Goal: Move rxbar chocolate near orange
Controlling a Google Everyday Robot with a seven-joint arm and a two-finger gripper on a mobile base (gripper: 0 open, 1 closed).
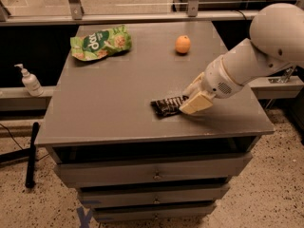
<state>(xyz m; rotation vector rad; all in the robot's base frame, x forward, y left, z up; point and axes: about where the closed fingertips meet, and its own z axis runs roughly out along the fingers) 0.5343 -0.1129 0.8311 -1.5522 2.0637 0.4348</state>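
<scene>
The rxbar chocolate (166, 106), a flat black wrapper with white lettering, lies near the front right of the grey table (118, 94). Its right end sits between my cream fingers (196, 103). My gripper (190, 98) is closing on that end, low over the table top. My white arm reaches in from the right. The orange (183, 44) sits at the back right of the table, well behind the bar and apart from it.
A green crinkly snack bag (100, 42) lies at the table's back left. Drawers (154, 175) are below the table top. A soap dispenser bottle (30, 80) stands on a ledge to the left. A dark pole (31, 153) leans on the floor at left.
</scene>
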